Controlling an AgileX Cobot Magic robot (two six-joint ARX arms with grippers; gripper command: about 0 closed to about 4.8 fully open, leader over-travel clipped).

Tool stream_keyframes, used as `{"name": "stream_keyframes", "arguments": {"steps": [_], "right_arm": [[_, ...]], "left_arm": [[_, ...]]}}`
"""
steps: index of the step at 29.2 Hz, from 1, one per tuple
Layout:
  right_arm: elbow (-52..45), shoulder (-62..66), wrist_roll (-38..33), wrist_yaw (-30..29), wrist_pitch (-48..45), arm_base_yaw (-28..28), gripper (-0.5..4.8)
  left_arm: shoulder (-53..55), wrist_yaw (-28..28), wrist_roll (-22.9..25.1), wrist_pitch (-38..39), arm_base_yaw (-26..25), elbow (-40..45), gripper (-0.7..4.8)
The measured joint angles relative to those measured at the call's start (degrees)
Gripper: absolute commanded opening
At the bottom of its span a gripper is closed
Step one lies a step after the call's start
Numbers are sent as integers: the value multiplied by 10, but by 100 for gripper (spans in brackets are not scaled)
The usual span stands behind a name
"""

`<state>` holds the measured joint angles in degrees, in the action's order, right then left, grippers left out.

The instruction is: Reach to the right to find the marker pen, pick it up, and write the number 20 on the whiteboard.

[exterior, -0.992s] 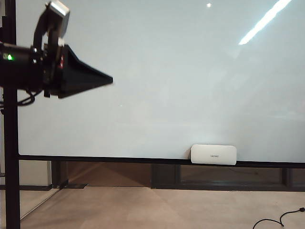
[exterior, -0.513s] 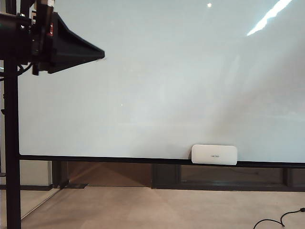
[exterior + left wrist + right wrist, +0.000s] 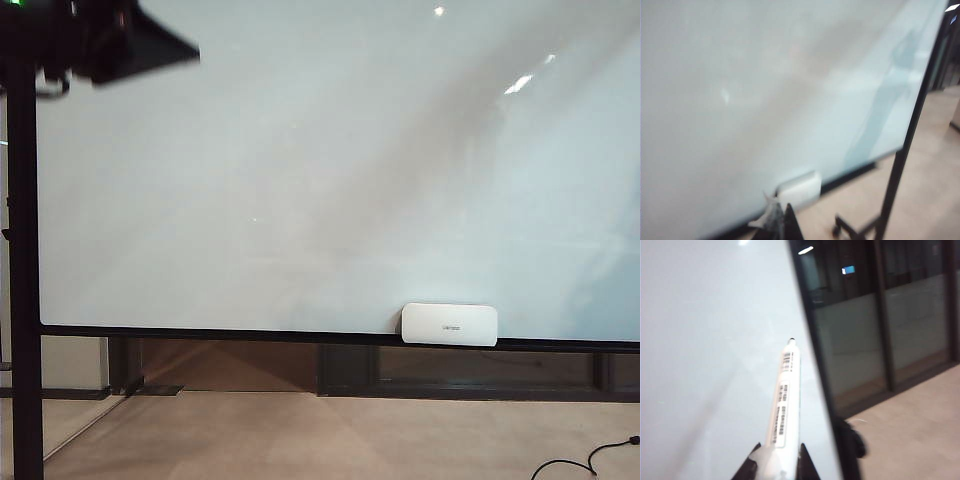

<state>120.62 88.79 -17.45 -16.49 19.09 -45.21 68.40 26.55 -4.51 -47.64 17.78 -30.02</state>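
The whiteboard (image 3: 330, 180) fills the exterior view, glossy white in a thin black frame. No number 20 shows on it in any view. My left gripper (image 3: 190, 50) is a black wedge at the top left corner of that view, in front of the board, shut and empty. In its wrist view the fingertips (image 3: 781, 212) are pressed together, facing the whiteboard (image 3: 740, 75). My right gripper (image 3: 779, 446) is outside the exterior view and is shut on the marker pen (image 3: 784, 400). The pen is white with labels, and its dark tip points along the whiteboard (image 3: 705, 340) near the board's side edge.
A white rounded eraser (image 3: 449, 324) rests on the board's bottom ledge; the left wrist view shows the eraser (image 3: 799, 187) too. The black stand post (image 3: 22, 300) runs down the left, with a footed leg (image 3: 890, 200). A cable (image 3: 580, 462) lies on the floor. Dark glass panels (image 3: 880, 315) stand beyond the board.
My left gripper has risen and drawn back left, from the board's upper left area to the top corner of the exterior view. The eraser has not moved.
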Motion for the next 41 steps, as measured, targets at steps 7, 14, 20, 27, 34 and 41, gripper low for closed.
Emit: {"name": "stream_keyframes", "arguments": {"steps": [7,14,20,27,34,41], "right_arm": [[3,-56,-8,0,47,109,-2],[1,-67,63,-31,151,314,-1],[-30,-66,221,-106,174,511,-2],[-193,-58,250,-61,-17,617,-2],[-380,-36,242,8,-292,644,-2],[-397,38,233,39,-450,674,-2]], "left_arm": [[-52,0,-2,19,0,-45,-5],[-166,-42,36,180,0,-68,-5],[-260,-62,68,261,0,-69,-5],[-294,-92,90,299,0,-70,-5],[-290,-151,157,328,0,-70,-5],[-259,-174,191,312,0,-70,-5]]}}
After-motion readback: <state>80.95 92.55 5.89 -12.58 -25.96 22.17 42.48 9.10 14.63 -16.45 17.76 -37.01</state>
